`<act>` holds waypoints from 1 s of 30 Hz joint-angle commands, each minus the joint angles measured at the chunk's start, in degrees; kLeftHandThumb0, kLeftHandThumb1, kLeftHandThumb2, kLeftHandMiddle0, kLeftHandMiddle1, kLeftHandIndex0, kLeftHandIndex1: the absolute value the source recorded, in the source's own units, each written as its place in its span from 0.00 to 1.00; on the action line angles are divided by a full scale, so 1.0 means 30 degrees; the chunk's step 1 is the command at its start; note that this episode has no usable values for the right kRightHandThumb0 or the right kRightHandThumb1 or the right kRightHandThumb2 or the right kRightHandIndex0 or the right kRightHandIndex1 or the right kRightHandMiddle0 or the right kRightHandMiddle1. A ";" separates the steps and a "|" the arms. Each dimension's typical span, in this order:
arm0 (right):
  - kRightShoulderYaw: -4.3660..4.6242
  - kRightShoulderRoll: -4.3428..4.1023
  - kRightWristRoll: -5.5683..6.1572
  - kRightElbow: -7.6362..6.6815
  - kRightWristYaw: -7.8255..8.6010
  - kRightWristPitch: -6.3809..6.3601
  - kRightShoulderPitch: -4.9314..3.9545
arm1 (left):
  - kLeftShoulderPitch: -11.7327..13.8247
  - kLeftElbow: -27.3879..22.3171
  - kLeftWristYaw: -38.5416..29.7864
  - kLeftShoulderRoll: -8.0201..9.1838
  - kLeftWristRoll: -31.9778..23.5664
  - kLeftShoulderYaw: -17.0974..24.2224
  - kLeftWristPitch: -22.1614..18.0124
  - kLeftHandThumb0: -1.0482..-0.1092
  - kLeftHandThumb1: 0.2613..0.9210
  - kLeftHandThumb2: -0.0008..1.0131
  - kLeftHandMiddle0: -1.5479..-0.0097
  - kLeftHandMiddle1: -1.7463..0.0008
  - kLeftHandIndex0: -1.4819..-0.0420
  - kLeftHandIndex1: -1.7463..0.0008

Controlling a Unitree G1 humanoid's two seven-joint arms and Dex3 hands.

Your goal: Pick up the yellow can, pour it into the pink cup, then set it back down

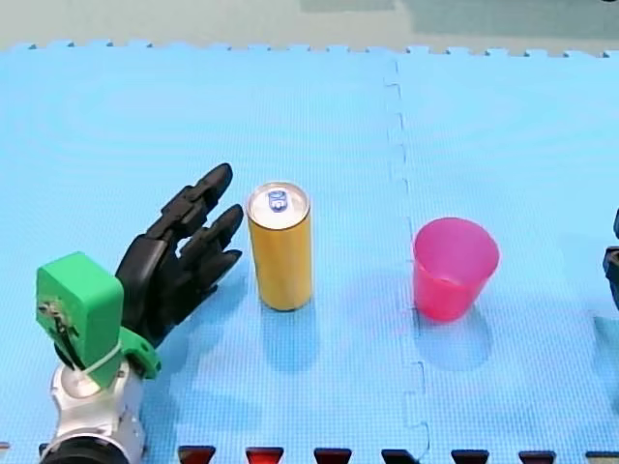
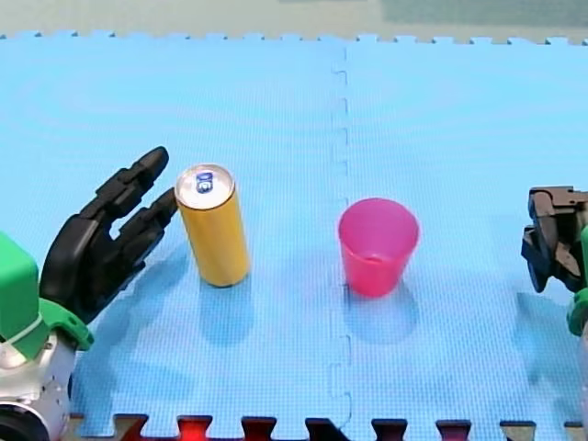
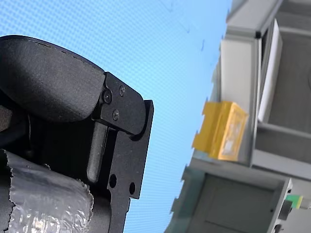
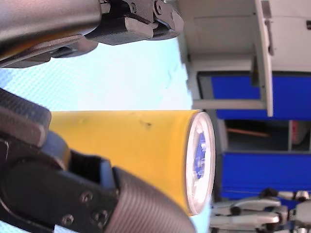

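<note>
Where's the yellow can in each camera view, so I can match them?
First head view: yellow can stands left of centre, beside the open left hand.
Second head view: can left of the pink cup.
First wrist view: the boxy yellow block is not the can.
Second wrist view: can sideways across the middle.
Shared landmark: blue mat seam.

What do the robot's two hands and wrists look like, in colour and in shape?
The left hand, beside the yellow can, is black, with jointed fingers. Behind it sits a bright green block bound by a white tie, then a silver cuff. The right hand, at the right edge of the blue mat, is black too, with a green part at its wrist.
</note>
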 commanded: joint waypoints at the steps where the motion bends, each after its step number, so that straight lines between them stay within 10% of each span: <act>1: -0.0023 -0.0101 -0.0002 -0.0068 -0.0057 0.0043 -0.0071 | -0.0117 -0.0152 -0.0279 0.0125 -0.0164 0.0035 0.0170 0.04 0.62 0.00 0.92 1.00 0.93 1.00; 30: -0.0014 -0.0102 -0.0034 0.0091 -0.0078 -0.0037 -0.0039 | -0.0083 -0.0700 0.0161 0.0480 0.0407 -0.0503 -0.0180 0.17 0.60 0.00 0.96 1.00 0.96 1.00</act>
